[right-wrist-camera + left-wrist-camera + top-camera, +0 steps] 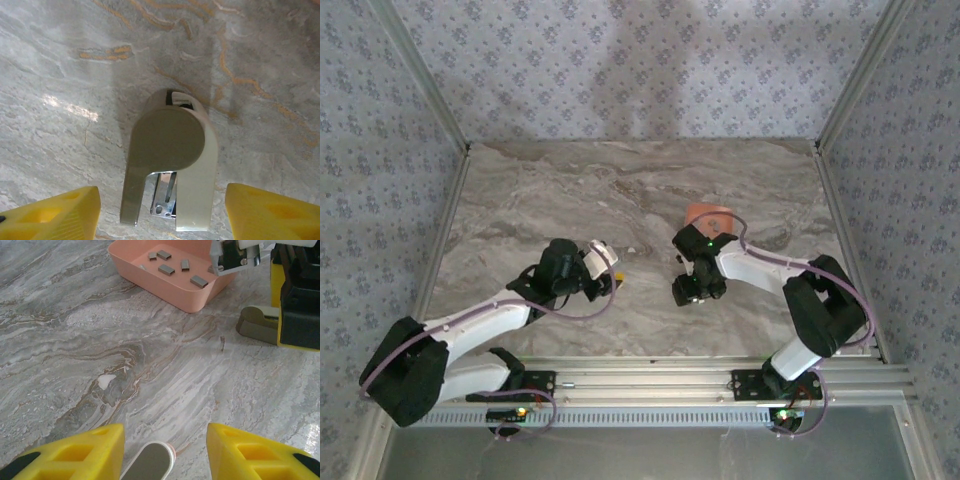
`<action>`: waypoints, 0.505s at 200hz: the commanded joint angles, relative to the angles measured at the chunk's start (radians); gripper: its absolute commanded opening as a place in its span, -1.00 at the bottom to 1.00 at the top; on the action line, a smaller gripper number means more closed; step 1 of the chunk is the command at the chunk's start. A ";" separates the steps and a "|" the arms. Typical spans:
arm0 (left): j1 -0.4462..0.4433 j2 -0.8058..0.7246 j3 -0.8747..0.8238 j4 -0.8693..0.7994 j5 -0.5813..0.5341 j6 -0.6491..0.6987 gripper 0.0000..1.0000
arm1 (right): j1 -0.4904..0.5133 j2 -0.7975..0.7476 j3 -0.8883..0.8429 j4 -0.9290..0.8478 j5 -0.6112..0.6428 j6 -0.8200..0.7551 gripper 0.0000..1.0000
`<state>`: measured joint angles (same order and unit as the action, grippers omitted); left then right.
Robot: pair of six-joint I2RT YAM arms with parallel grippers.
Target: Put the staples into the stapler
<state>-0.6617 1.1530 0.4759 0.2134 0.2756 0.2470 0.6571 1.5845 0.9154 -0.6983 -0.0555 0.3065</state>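
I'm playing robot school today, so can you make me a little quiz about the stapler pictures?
1. True or false: the pink tray is empty.
2. What lies on the table between the fingers of the right hand? A) a stapler B) a spoon C) a ball
3. Are those fingers touching it?

Key:
1. False: grey staples lie in it.
2. A.
3. No. The hand is open, with a gap on each side.
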 commanded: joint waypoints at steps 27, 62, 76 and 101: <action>-0.005 -0.031 -0.024 0.021 -0.018 -0.024 -0.05 | 0.006 0.025 -0.034 0.005 0.013 -0.009 0.09; -0.005 -0.034 -0.031 0.036 -0.026 -0.055 -0.05 | 0.008 0.008 -0.046 0.017 0.029 -0.022 -0.08; -0.006 -0.034 -0.028 0.039 -0.027 -0.077 -0.04 | 0.009 -0.011 -0.056 0.038 0.032 -0.034 -0.14; -0.006 -0.039 -0.022 0.042 -0.036 -0.127 -0.02 | 0.009 -0.050 -0.088 0.073 0.008 -0.038 -0.21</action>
<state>-0.6632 1.1385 0.4538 0.2272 0.2562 0.1883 0.6594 1.5757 0.8612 -0.6617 -0.0399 0.2832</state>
